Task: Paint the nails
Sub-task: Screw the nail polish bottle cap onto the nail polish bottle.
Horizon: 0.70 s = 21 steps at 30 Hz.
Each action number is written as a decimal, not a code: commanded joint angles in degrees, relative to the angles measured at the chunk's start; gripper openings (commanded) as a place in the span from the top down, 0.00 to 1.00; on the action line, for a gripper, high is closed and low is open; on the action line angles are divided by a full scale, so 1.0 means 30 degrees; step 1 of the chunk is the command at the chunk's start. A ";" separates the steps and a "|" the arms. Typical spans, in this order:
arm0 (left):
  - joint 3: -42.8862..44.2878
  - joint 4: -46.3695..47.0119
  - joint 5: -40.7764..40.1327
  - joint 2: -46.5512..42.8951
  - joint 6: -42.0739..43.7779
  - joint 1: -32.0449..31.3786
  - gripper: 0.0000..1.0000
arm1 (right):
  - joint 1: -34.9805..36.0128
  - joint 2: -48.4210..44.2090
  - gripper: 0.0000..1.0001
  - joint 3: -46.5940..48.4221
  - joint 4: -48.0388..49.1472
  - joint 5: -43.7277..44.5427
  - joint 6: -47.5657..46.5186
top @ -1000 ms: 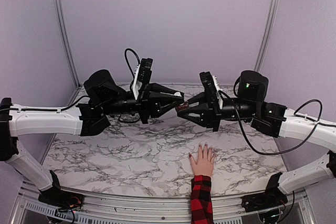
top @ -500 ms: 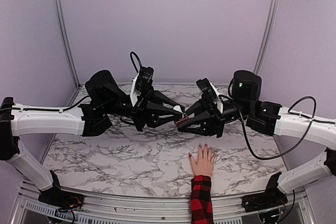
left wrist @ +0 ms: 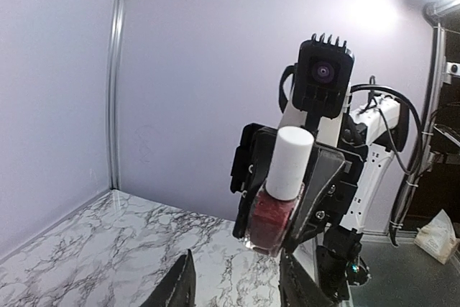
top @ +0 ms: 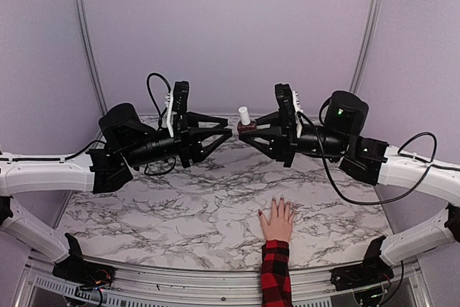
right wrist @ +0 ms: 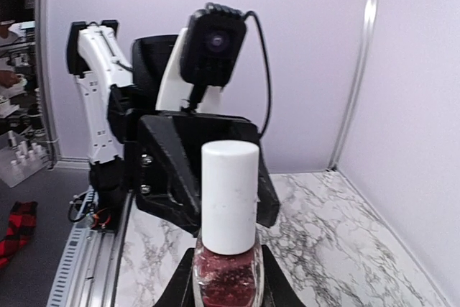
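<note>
Left gripper (top: 228, 128) drawn back, parted, right gripper (top: 251, 131) clamping polish bottle (top: 244, 116), nails (top: 282, 199) well apart from both

Lab booth, lilac walls (top: 230, 26), marble tabletop (top: 180, 210)

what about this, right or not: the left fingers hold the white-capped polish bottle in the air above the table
Not right. The right fingers hold the white-capped polish bottle in the air above the table, as the top external view shows; the left fingers stand open, apart from it.
</note>
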 commanded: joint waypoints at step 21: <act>0.2719 -0.0359 -0.8481 0.2967 -0.3710 -0.1448 0.60 | 0.4071 0.2022 1.00 0.0225 0.0349 1.7633 -0.2577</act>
